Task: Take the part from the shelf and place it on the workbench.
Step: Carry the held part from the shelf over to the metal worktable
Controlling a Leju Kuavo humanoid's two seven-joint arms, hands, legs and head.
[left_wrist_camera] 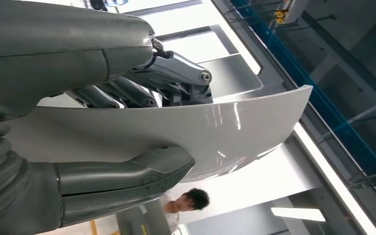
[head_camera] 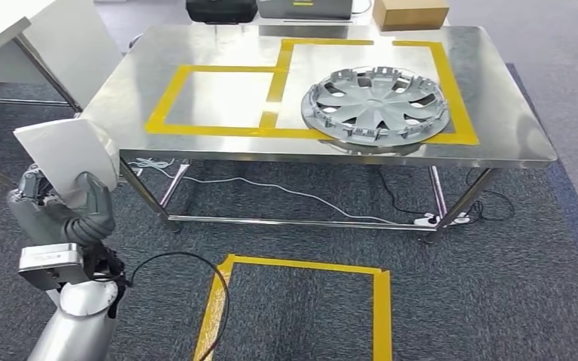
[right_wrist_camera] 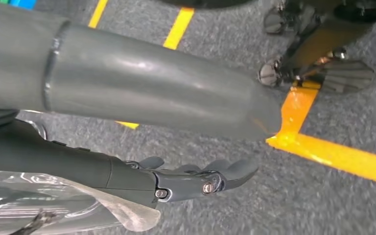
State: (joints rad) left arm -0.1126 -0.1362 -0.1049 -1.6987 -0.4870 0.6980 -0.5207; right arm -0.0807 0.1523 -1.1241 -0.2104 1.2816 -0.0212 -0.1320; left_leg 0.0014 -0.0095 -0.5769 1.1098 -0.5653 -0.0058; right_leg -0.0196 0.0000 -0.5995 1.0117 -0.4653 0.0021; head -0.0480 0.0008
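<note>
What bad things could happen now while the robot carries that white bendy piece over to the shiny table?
The white curved part is pinched near one edge by the left hand, so it might slip or tilt out. The hubcap already fills the right yellow box, so the part should go in the left one or they could bump. The cable lying under the workbench could catch a foot.

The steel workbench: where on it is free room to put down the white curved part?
The left yellow-taped rectangle on the shiny steel workbench is bare, bordered by the tape and the table's left edge. The right rectangle is crowded by the grey round plastic wheel cover. The left hand holds the white curved panel.
</note>
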